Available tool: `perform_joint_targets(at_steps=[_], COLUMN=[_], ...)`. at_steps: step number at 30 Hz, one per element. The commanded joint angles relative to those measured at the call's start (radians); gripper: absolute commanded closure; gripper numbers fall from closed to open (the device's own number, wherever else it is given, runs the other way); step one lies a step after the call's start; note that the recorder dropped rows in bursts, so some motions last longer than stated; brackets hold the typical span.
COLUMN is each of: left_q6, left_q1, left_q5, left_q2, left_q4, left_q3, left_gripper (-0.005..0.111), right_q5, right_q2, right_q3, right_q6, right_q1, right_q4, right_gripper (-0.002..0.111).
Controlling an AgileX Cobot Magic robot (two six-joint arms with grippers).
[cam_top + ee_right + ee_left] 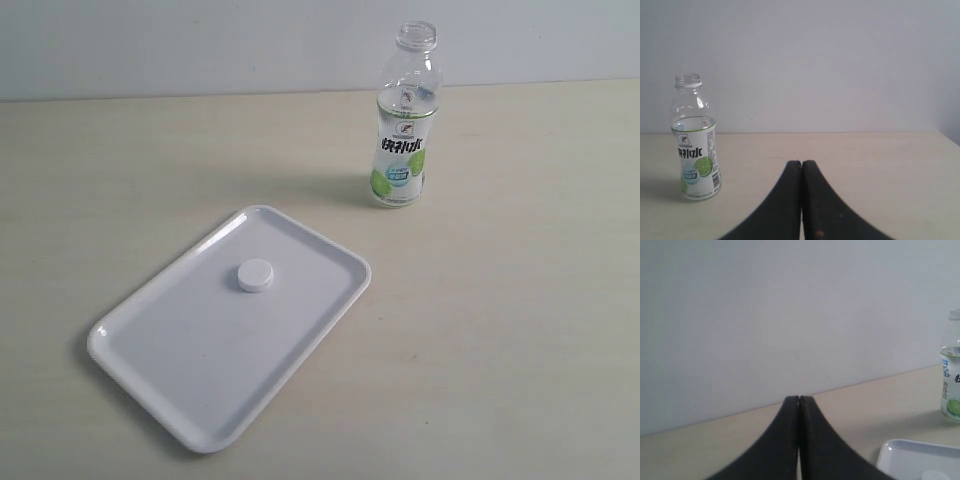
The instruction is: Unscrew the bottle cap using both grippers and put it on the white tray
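The white bottle cap [255,275] lies flat on the white tray [180,355], in its far half. The clear bottle [404,120] with the white-and-green label stands upright and uncapped on the table behind the tray, its threaded neck bare. Neither arm shows in the exterior view. My left gripper [799,399] is shut with nothing between its black jaws; a corner of the tray [900,455] and the edge of the bottle [951,375] show beyond it. My right gripper [801,162] is shut and empty too, well apart from the bottle [693,145].
A pale beige table [500,330] carries everything, and a plain light wall [200,45] runs along its far edge. Nothing else stands on it.
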Motion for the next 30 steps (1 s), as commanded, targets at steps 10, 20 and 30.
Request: perform_joint_targets(at_steps=[10,20,30], left_q6=[-2.198,-1.934,-1.788], left_q1=[0.007,0.007,0.007], left_q5=[0.009,-0.090,-0.088], left_q2=[-0.006,-0.006,-0.006], left_q4=[1.796,1.800,1.699], left_q3=[0.003,0.003,0.003], left_gripper=[0.107,0.107,0.107], right_q5=[-0.002,-0.002,-0.002], right_q2=[-0.007,-0.007,-0.007], right_q3=[0.006,0.006,0.006], right_q6=[-0.006,-0.006,-0.006], right_q1=[-0.006,-0.006,-0.006], right_q4=[0.000,0.000,0.000], right_gripper=[0.108,0.108,0.108])
